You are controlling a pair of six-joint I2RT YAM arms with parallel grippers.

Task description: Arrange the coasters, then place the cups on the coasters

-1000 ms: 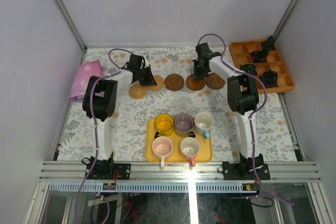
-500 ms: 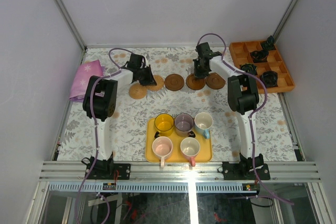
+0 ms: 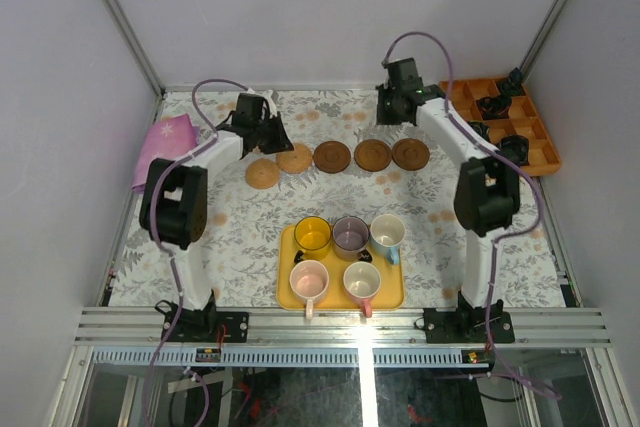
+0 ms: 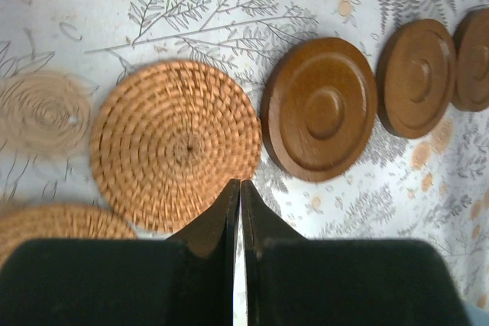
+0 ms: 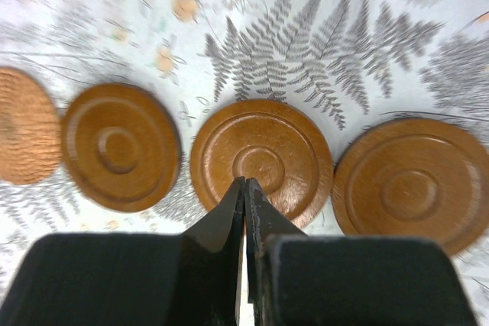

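A worktop (image 3: 240, 237) covered in a leaf-and-flower print is enclosed by plain grey walls. From above, five coasters are seen laid in a row across its far half: the near woven coaster (image 3: 263, 174), the far woven coaster (image 3: 295, 158) just beside it, then the left brown coaster (image 3: 332, 156), the middle brown coaster (image 3: 373, 155) and the right brown coaster (image 3: 410, 153). All the cups are carried on a yellow tray (image 3: 392, 293) near the arm bases: the yellow cup (image 3: 312, 234), the purple-grey cup (image 3: 350, 235) and the light blue cup (image 3: 387, 232) behind, the left pink cup (image 3: 309, 278) and the right pink cup (image 3: 361, 279) in front. A pink cloth (image 3: 165, 147) lies at the left edge and an orange tray (image 3: 545, 152) at the right. The left gripper (image 3: 270, 135) is held just behind the woven coasters, the right gripper (image 3: 393, 112) behind the brown ones.

In the left wrist view, the fingers (image 4: 218, 219) are pressed together with nothing between them, and their tips are seen against the edge of the far woven coaster.

In the right wrist view, the fingers (image 5: 221, 219) are likewise closed and empty, and their tips are seen against the middle brown coaster.
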